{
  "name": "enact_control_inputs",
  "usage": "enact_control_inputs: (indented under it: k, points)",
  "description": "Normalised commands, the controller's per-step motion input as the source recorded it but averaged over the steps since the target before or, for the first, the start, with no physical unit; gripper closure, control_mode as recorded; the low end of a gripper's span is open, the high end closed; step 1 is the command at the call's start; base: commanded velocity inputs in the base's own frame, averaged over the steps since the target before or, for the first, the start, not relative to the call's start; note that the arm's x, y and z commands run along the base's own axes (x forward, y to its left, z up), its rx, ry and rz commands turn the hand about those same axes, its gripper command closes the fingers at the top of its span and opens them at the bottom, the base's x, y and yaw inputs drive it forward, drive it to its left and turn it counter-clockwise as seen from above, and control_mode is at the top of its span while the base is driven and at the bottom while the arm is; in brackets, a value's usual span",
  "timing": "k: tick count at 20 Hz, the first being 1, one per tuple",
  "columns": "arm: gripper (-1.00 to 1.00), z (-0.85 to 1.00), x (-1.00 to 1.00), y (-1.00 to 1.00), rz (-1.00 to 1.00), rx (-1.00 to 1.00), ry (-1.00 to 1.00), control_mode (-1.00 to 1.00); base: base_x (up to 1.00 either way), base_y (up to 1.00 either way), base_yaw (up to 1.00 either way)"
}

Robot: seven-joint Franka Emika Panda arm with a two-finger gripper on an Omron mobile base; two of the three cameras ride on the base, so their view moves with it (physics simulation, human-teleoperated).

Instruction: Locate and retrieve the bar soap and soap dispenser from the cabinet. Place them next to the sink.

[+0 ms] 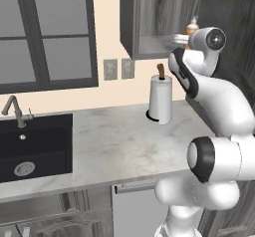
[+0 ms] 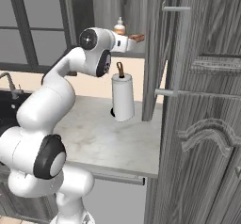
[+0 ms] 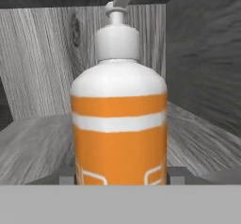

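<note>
I have the pincer (image 3: 121, 176) pinching the soap dispenser (image 3: 119, 124), one tip against each flank of the bottle at its lower body. The bottle stands upright on the cabinet (image 1: 149, 17) shelf, long axis running toward twelve o'clock in the hand view, dead centre between the tips. I judge the next move is straight back out, then toward the sink (image 1: 35, 151), at nine o'clock along the table (image 1: 124, 141).

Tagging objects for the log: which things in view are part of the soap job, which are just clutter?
Job:
- soap dispenser, upright on the shelf, gripper shut on it, one of the fingers at each side
- cabinet, open
- sink
- bar soap, beside the hand

Clutter:
- paper-towel roll on the counter
- wall outlets
- window
</note>
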Motion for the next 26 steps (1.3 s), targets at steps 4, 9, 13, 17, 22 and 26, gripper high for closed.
enact_control_inputs:
  k: [4, 9, 13, 17, 22, 26]
  points:
    - [1.0, 0.34, -0.85, 0.2, 0.0, -0.09, -0.1, -1.0, 0.0, 0.0, 0.0]
    - [1.0, 0.3, -0.93, 0.05, 0.0, -0.07, -0.07, -1.0, 0.0, 0.0, 0.0]
    - [1.0, 0.07, -0.9, 0.23, 0.0, -0.08, -0.03, -1.0, 0.0, 0.0, 0.0]
    - [1.0, 0.0, -0.8, 0.31, 0.01, -0.06, -0.01, -1.0, 0.0, 0.0, 0.0]
    - [1.0, 0.0, -1.0, 0.19, 0.03, -0.06, 0.02, -1.0, 0.0, 0.0, 0.0]
    - [1.0, -0.01, -1.0, 0.15, 0.05, -0.05, 0.03, -1.0, 0.0, 0.0, 0.0]
